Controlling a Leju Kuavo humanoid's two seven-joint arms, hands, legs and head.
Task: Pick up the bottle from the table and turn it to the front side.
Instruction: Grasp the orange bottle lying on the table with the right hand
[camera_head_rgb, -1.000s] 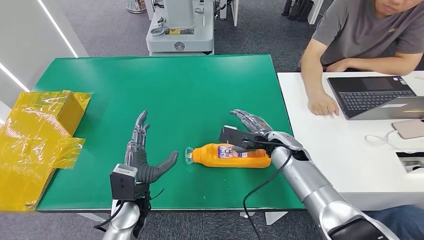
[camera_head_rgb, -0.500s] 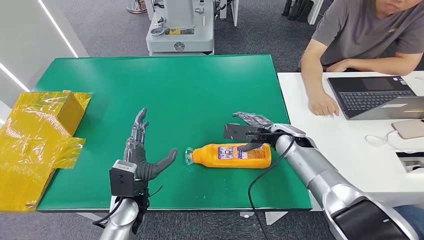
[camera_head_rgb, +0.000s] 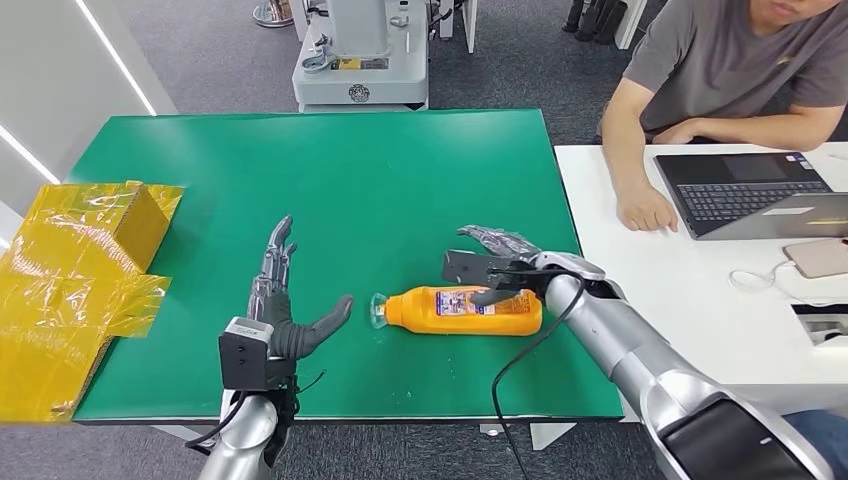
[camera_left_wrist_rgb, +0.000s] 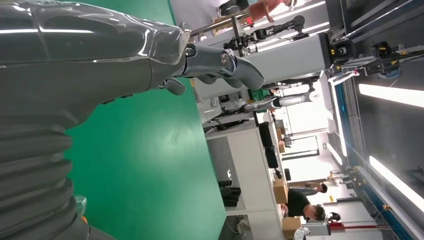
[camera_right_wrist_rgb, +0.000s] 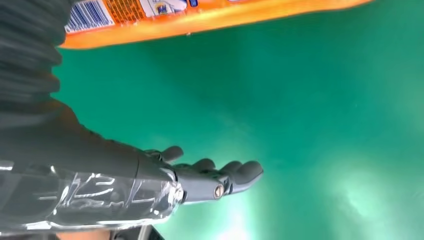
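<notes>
An orange bottle (camera_head_rgb: 460, 310) with a printed label lies on its side on the green table (camera_head_rgb: 350, 170), near the front edge, its clear cap pointing toward my left hand. My right hand (camera_head_rgb: 500, 262) hovers over the bottle's base end with fingers spread on the far side and the thumb down by the label. In the right wrist view the fingers (camera_right_wrist_rgb: 220, 177) stretch out over the green mat, apart from the bottle (camera_right_wrist_rgb: 200, 17). My left hand (camera_head_rgb: 285, 305) stands open a short way from the cap, fingers straight, thumb toward the bottle; it holds nothing (camera_left_wrist_rgb: 100, 55).
A yellow film-wrapped box (camera_head_rgb: 70, 270) sits at the table's left edge. A white desk (camera_head_rgb: 680, 290) adjoins on the right with a laptop (camera_head_rgb: 760, 190), and a seated person (camera_head_rgb: 720, 80) rests a hand on it. A grey machine base (camera_head_rgb: 360, 55) stands beyond the far edge.
My right hand has shifted slightly and settled lower over the bottle's base end, its forearm swinging outward. The bottle and my left hand have stayed where they were.
</notes>
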